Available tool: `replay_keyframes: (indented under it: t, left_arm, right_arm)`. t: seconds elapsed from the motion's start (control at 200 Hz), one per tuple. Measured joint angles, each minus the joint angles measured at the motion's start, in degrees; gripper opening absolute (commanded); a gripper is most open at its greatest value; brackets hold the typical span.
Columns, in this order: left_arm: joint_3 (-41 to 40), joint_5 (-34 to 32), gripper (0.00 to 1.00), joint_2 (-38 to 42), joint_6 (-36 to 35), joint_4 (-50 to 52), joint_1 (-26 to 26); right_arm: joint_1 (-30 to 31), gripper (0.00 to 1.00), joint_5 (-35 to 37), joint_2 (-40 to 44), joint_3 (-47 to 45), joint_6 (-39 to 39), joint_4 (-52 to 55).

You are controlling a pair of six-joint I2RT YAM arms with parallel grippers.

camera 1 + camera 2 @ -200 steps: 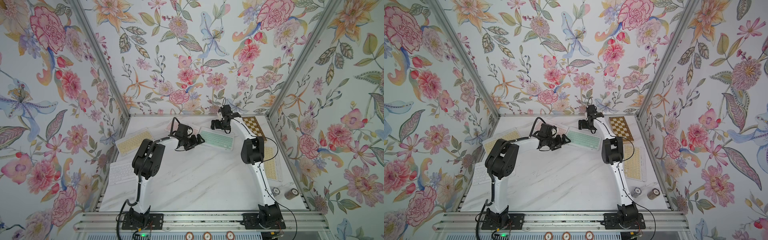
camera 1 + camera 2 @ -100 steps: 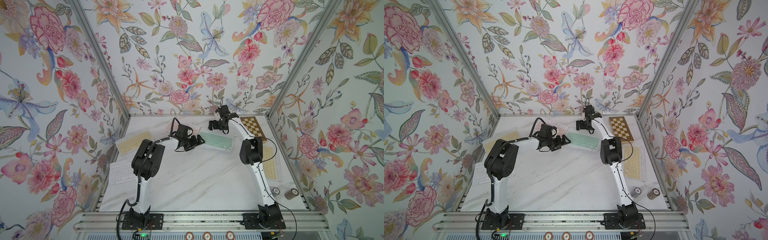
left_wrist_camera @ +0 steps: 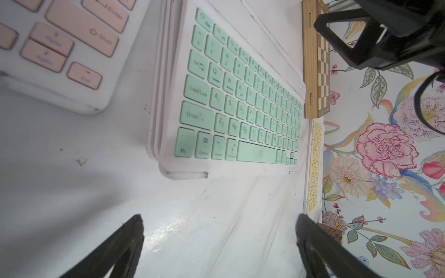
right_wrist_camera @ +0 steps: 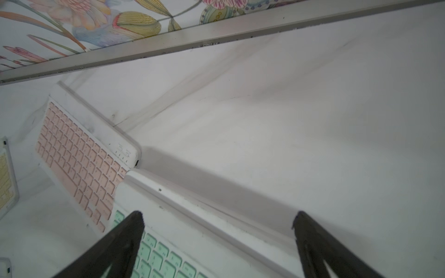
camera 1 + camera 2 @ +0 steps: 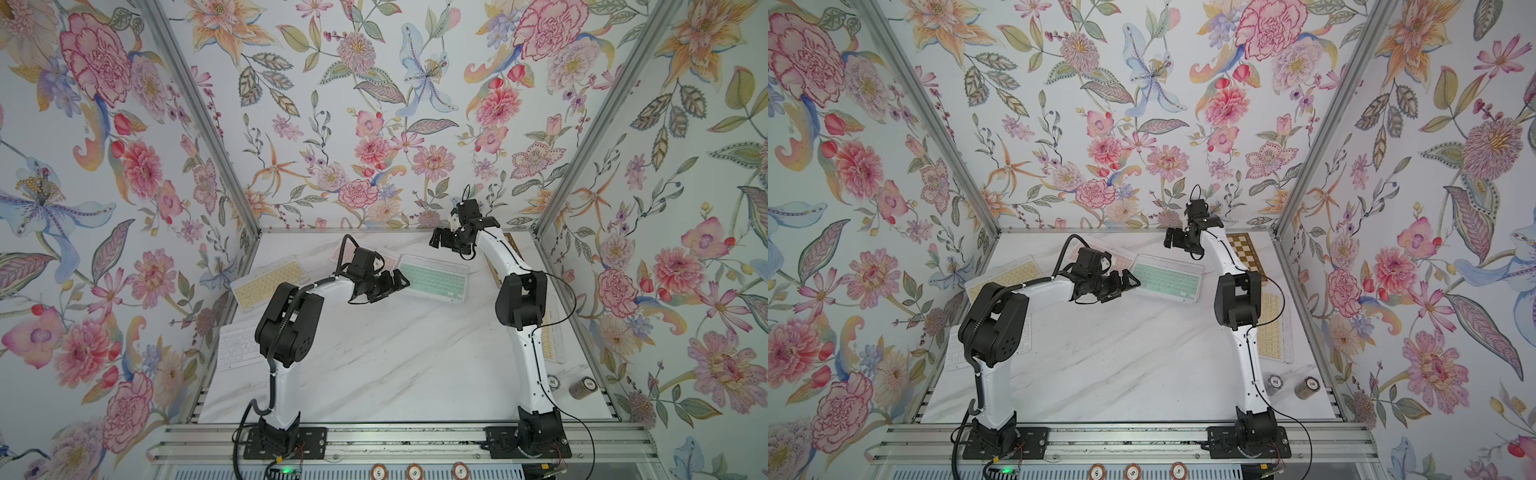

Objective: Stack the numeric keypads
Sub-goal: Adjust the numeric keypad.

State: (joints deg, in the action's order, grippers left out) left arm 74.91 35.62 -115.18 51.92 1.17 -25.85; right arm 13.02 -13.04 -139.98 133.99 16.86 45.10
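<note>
**Mint keypad [image 5: 436,280] mid-table, nothing gripped**

By the left wall lie the white keypad [image 5: 237,347] and yellow keypad [image 5: 270,284]. The left gripper [image 5: 397,280] hovers wide open at the mint one's left end, with the pink keypad [image 5: 390,259] just behind. The right gripper [image 5: 438,242], jaws spread too, hangs over its far edge.

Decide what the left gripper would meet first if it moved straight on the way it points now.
Most likely the near short end of the mint-green keyboard, which lies directly ahead of the open left gripper. Its height is unclear, so it might pass just over.
</note>
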Motion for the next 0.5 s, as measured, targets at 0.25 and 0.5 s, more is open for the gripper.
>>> replay_keyframes:
  t: [0.25, 0.5]
  left_arm:
    - [-2.19, 0.17, 1.0, 1.88, 0.87, -1.7, -0.04]
    - [-2.8, 0.22, 0.99, 2.64, 1.7, -3.61, -0.46]
  right_arm:
    - [0.63, 0.99, 2.38, 26.01, -34.18, 0.26, -6.51]
    - [3.15, 0.99, 7.58, 42.05, -64.11, 1.42, -9.9]
